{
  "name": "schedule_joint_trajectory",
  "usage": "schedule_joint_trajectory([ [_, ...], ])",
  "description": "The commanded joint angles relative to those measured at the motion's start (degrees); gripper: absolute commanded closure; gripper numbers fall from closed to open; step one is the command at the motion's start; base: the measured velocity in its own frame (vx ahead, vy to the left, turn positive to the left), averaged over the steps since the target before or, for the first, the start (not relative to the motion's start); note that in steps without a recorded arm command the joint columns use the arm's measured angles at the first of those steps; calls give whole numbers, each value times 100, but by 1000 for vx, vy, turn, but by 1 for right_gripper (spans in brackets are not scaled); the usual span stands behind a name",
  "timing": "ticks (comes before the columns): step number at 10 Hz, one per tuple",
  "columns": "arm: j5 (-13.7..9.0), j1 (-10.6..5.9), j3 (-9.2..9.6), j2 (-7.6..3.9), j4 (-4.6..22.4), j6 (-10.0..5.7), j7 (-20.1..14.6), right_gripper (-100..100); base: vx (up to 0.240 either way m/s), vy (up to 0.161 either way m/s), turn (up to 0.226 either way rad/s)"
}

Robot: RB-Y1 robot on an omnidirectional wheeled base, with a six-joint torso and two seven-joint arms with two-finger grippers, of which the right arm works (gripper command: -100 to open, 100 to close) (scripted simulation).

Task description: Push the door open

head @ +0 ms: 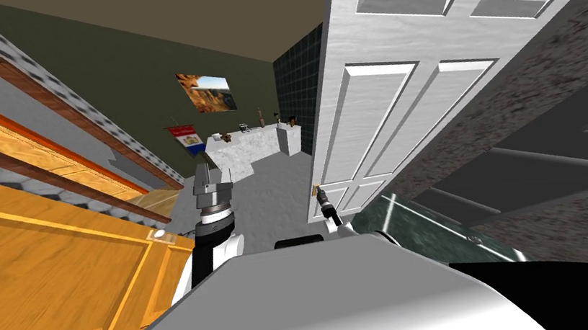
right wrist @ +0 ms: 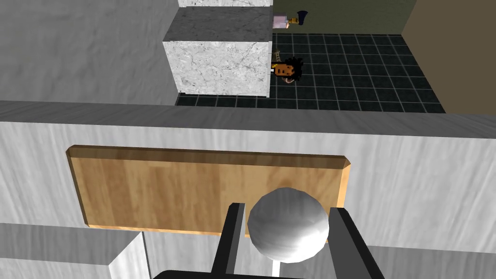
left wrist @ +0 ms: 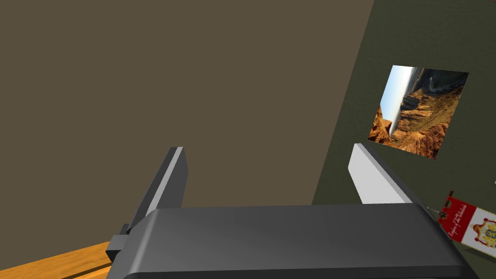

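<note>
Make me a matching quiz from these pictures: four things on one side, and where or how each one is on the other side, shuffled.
Things:
1. door knob
2. wooden plate
3. left gripper
4. canyon picture

Place or state:
A. hanging on the dark green wall
B. open, holding nothing
C. between the fingers of the right gripper
D. flat on the white door, behind the knob

Pairs: 1-C, 2-D, 3-B, 4-A

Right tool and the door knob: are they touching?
Touching. In the right wrist view, fingers of the right tool press both sides of the knob, no gap.
</note>
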Motion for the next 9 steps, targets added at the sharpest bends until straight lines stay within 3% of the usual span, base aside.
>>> schedule_joint_trajectory([
  [1,1,-2,-87,-26,0,13,4,100,95,37,-50],
  [3,1,-3,-117,-34,0,17,6,100,129,58,-40],
  [4,3,-6,-223,-58,0,33,11,100,138,65,-46],
  [7,3,-6,-223,-58,0,33,11,100,77,32,-15],
  [8,4,-9,-349,-82,1,51,17,100,88,62,-57],
  [9,4,-9,-349,-82,-19,51,17,100,107,69,-65],
])
